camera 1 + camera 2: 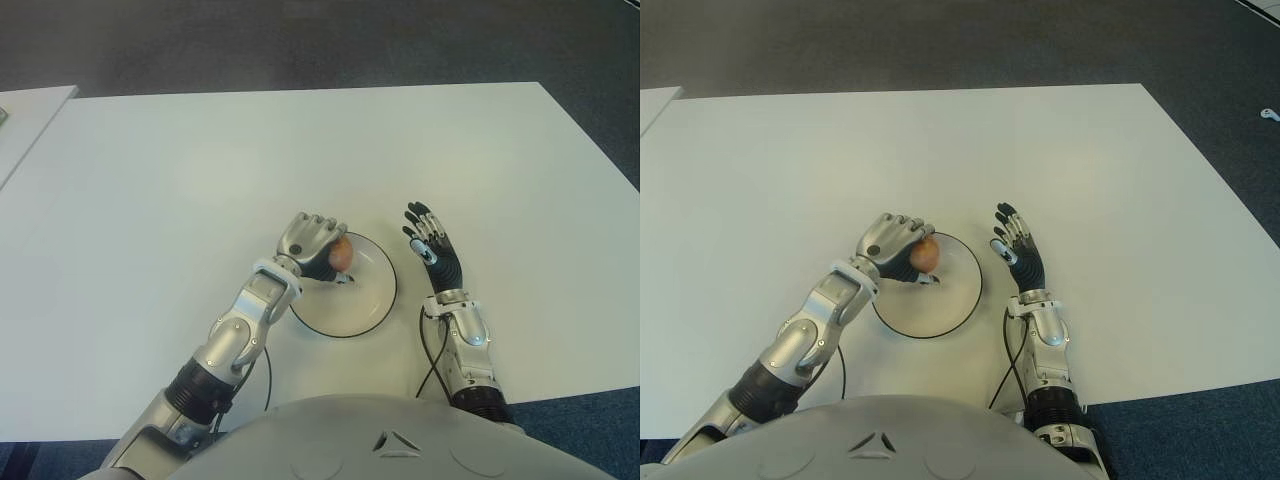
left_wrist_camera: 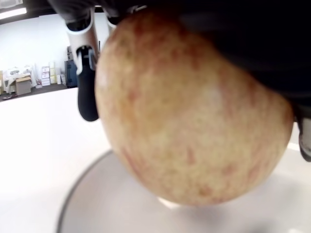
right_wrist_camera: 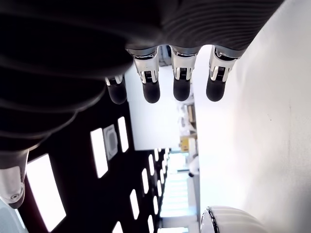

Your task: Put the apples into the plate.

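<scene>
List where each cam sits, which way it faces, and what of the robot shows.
Left eye: on the head, looking down at the table; left hand on the apple over the plate, right hand beside the plate.
Right eye: same scene, slightly offset.
Left wrist: close under the apple, plate below.
Right wrist: along its own open fingers.
Shared: apple, plate.

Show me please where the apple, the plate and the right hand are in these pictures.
apple [image 1: 343, 254]: left eye view, on its reddish skin showing beside the left hand's fingers.
plate [image 1: 368, 300]: left eye view, on the bare white inside near the rim.
right hand [image 1: 432, 247]: left eye view, on the palm, fingers spread.
</scene>
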{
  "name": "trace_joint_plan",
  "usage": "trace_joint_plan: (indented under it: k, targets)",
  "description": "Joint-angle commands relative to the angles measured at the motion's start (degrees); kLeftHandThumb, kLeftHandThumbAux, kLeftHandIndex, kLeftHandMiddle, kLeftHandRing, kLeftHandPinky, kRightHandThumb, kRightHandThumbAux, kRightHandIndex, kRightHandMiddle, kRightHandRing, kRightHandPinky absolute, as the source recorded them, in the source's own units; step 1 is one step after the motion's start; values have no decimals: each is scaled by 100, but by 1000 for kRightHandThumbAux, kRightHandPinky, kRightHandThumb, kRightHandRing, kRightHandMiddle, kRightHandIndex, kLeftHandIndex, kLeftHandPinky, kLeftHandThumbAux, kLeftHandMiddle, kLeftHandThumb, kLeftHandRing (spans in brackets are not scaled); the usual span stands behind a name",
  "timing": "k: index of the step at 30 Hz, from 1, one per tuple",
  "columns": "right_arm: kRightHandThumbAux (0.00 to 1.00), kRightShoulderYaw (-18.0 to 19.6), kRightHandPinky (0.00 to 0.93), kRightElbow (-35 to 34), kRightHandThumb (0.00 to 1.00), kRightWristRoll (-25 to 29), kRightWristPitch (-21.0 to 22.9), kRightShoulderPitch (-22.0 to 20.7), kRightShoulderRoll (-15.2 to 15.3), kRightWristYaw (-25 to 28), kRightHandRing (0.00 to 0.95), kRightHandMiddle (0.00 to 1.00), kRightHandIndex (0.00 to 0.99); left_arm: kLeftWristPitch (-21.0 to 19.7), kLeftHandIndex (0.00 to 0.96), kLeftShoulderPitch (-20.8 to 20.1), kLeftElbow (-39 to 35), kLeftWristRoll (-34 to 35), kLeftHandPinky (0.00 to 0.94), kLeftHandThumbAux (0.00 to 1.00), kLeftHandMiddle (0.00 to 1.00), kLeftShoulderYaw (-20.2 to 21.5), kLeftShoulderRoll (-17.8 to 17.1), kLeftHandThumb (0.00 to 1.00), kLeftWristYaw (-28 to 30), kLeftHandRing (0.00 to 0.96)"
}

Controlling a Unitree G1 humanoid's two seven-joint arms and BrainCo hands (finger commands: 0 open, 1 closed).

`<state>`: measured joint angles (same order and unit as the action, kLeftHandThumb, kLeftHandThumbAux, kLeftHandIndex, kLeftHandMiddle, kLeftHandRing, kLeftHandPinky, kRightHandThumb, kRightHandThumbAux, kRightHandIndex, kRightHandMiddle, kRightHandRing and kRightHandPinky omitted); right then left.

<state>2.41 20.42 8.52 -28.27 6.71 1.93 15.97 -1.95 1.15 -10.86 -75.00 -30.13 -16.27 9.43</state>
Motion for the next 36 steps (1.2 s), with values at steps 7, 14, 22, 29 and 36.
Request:
trace_joint_plan:
  k: [7,14,22,29,36]
  targets:
    - [467,-55,0,366,129,-7,367,341,-130,-64,0,13,70,9,447,121,75,-22,829,688,840,-184,-109,751,-447,831]
    - [469,-26,1,463,138,9,287,289,-173,-102,0,22,78,99,443,1,109,-101,827,683,818,-327,-288,738,-360,845]
    - [464,-2,0,604,140,89,281,216,-187,-15,0,23,78,102,442,-35,86,-27,840,681,804,-353,-339,736,-279,848]
    - [467,17,0,694,139,93,293,174,-167,6,0,26,72,3,430,126,79,277,826,690,807,-251,-110,706,-689,828]
    - [467,16,0,846,134,34,250,109,-122,31,0,27,65,-100,343,272,-29,422,589,372,600,-223,1,308,-786,598]
